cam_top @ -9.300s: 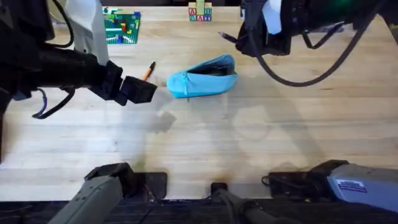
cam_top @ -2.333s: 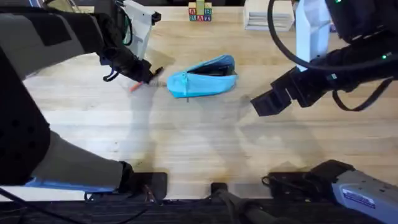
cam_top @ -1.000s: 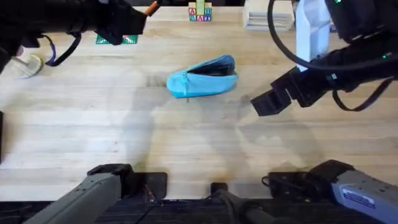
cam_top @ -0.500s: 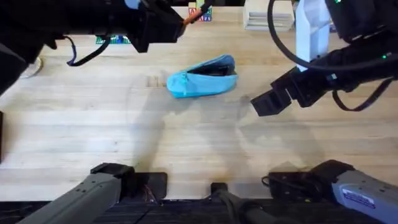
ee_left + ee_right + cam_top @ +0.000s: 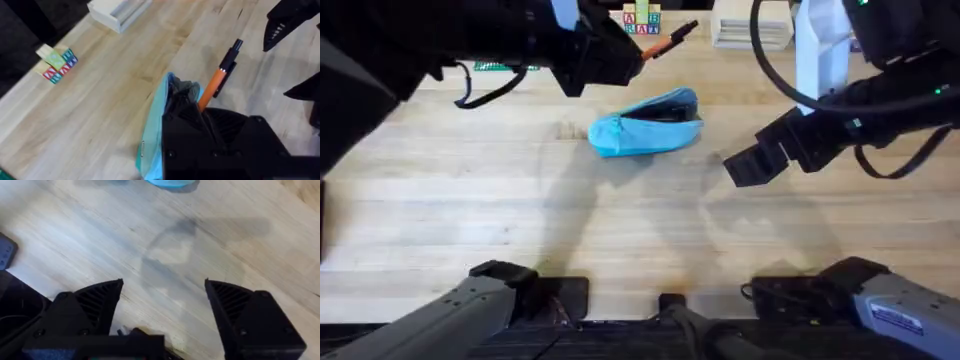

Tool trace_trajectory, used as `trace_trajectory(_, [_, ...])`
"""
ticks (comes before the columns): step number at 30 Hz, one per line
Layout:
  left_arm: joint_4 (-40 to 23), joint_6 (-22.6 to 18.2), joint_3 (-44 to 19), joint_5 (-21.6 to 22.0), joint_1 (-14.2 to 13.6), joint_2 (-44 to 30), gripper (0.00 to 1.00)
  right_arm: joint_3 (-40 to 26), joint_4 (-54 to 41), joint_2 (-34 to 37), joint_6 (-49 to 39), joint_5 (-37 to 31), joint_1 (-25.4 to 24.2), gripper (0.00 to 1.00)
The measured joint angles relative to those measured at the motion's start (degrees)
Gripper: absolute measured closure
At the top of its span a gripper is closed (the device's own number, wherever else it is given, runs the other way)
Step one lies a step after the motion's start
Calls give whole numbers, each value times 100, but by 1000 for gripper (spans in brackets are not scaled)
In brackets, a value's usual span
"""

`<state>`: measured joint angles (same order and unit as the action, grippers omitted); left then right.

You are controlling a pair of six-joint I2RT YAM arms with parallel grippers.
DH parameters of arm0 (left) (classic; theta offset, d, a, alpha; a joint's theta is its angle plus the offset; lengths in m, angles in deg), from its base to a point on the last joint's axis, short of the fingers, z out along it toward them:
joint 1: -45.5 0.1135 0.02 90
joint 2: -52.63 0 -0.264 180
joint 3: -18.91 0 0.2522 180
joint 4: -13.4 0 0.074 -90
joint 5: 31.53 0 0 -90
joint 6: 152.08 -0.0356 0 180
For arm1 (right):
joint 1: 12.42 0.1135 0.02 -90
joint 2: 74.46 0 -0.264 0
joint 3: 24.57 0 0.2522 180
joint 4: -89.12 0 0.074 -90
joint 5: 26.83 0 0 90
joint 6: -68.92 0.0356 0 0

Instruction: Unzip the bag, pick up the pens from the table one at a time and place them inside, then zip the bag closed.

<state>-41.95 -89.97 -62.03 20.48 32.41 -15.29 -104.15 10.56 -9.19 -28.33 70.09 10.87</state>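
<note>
Orange-ended pen pinched in left fingers (above bag) | right fingers spread, empty

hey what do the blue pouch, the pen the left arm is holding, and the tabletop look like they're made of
The bag looks like soft light blue fabric: it slumps and creases, matte. The pen in the left gripper looks like smooth plastic, with an orange barrel and black end; that is a guess. The table appears to be light wood, with visible plank grain and a low sheen.
</note>
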Motion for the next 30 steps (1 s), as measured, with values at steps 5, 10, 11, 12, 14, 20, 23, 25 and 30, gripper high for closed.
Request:
trace_trajectory(5, [-2, 237, 0, 1, -86, -329, 959, 0, 0, -2, 1, 0, 0, 4])
trace_trajectory(10, [0, 365, 0, 2, -93, -645, 959, 0, -13, -2, 2, 0, 0, 4])
trace_trajectory(11, [2, 386, 0, 2, -93, -709, 959, 0, -13, -2, 0, 0, 0, 4])
trace_trajectory(12, [2, 393, 0, 0, -91, -763, 959, 0, -13, -2, 1, 0, 0, 4])
trace_trajectory(14, [4, 394, 0, -16, -93, -872, 959, 0, -13, -2, 0, 0, 0, 4])
trace_trajectory(20, [28, 362, 0, -37, -93, -1141, 959, 0, -13, -2, 0, -2, 0, 4])
trace_trajectory(23, [47, 271, 0, -41, -93, -1267, 959, 0, -15, -2, 2, 0, 0, 4])
trace_trajectory(25, [62, 187, 0, -63, -92, -1351, 959, 0, -15, -2, 0, 0, 0, 4])
trace_trajectory(30, [168, 63, 0, -207, -93, -1607, 958, 0, -15, -2, 0, 0, 0, 4])
